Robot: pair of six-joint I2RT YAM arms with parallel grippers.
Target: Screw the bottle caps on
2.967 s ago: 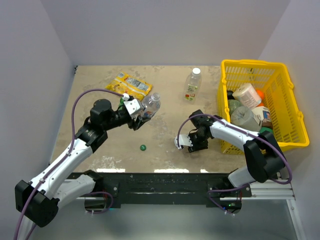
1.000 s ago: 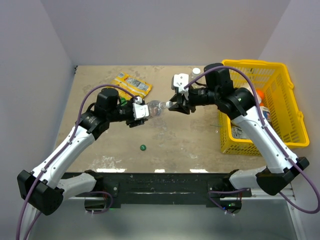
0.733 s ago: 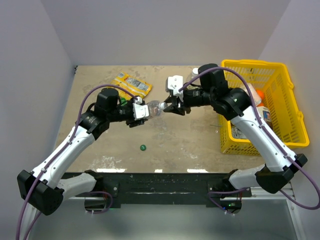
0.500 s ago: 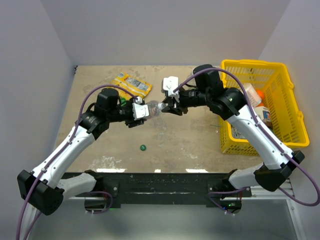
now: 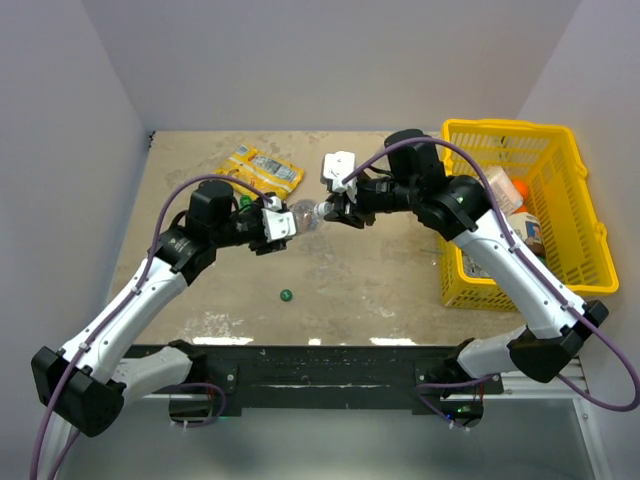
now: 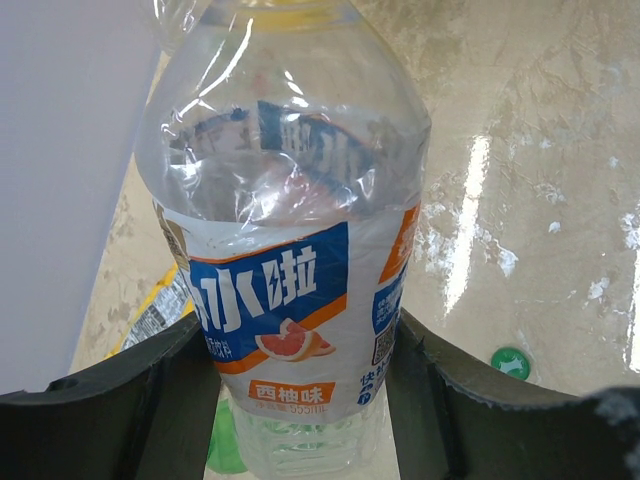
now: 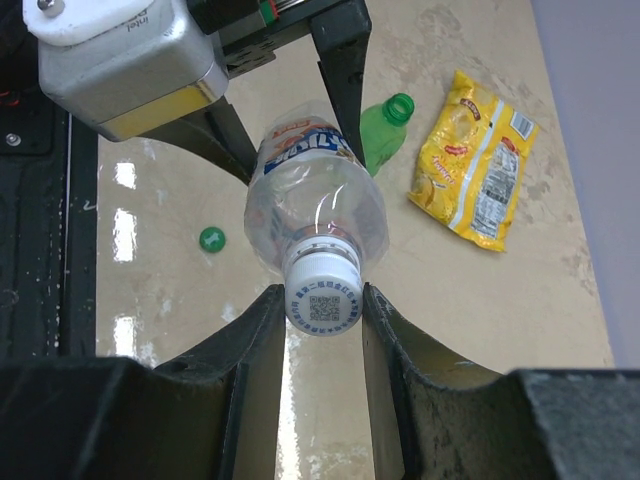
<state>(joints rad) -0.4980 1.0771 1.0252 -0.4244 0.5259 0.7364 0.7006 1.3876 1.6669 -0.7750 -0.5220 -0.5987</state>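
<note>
The clear bottle (image 7: 315, 205) is up in the air. My left claw (image 5: 272, 226) squeezes its middle. My right claw (image 5: 331, 210) pinches the white cap (image 7: 322, 297) on its mouth. A green cap (image 5: 286, 295) lies on the table (image 5: 380, 290) below.

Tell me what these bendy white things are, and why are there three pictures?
Those are two robot arms fixed to the near edge of a table. The big picture looks down from a camera above them. The other two come from a small camera on each wrist, so you see what each gripper sees.

The left gripper squeezes a clear bottle with a blue and orange label, holding it sideways above the table. The right gripper pinches the white cap that sits on the bottle's mouth.

On the table lie a green bottle with no cap, a little green cap and a yellow snack packet. A yellow basket holding other containers stands on the right.
</note>
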